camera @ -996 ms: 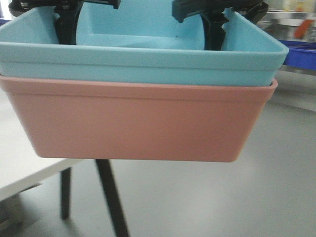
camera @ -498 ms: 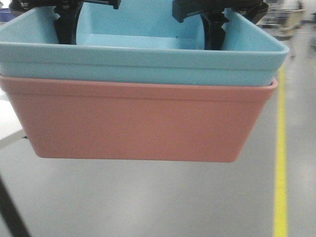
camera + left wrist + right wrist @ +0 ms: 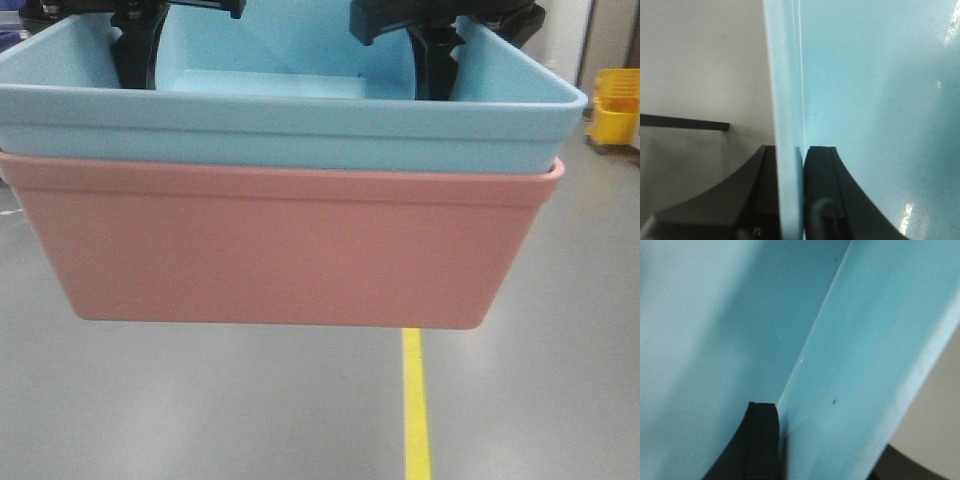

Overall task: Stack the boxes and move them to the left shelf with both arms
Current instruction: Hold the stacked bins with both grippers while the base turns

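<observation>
The light blue box [image 3: 300,125] sits nested inside the salmon pink box [image 3: 280,250], and both hang in the air, filling the front view. My left gripper [image 3: 135,50] is shut on the blue box's left wall; in the left wrist view its black fingers [image 3: 820,195] pinch the pale wall [image 3: 787,125] from both sides. My right gripper [image 3: 432,55] is shut on the blue box's right wall; in the right wrist view one black finger [image 3: 757,440] presses the inner side of the wall [image 3: 850,390]. The left shelf is out of view.
Grey floor [image 3: 200,400] lies below the boxes, with a yellow line [image 3: 415,410] running along it. A yellow bin [image 3: 615,105] stands at the far right by a pale wall.
The boxes stay fixed between the grippers while the background sweeps past: the white table and blue crates have left the view, and the yellow floor line has shifted left to the centre.
</observation>
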Robot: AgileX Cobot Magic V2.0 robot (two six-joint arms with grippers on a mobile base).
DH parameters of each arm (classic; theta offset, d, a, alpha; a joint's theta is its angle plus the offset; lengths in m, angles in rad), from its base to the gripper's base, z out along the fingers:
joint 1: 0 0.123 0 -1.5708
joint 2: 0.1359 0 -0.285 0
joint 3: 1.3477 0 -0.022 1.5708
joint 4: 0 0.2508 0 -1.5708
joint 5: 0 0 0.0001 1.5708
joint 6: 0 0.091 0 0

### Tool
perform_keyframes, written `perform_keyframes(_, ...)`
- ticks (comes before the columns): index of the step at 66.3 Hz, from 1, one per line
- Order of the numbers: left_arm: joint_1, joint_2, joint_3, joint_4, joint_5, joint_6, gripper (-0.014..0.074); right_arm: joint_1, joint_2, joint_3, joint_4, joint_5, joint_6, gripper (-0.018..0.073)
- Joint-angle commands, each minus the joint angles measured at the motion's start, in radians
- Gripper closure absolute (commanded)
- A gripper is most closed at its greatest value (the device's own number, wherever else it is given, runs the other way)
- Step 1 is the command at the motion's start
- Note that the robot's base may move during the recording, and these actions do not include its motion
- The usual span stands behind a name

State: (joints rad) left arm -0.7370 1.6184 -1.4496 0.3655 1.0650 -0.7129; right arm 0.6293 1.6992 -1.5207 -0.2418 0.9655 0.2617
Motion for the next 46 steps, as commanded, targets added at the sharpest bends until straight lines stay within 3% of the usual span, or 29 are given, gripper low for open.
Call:
perform_keyframes(1, -0.06, -0.046, -0.054, -0.102, -0.31, -0.004, 0.0599, 0.054, -0.045, -0.044, 0.184, -0.261, 0.025, 0.0503)
perform_keyframes(46, -0.06, -0.046, -0.054, -0.102, -0.31, -0.004, 0.0599, 0.054, -0.045, -0.044, 0.184, -0.261, 0.025, 0.0503)
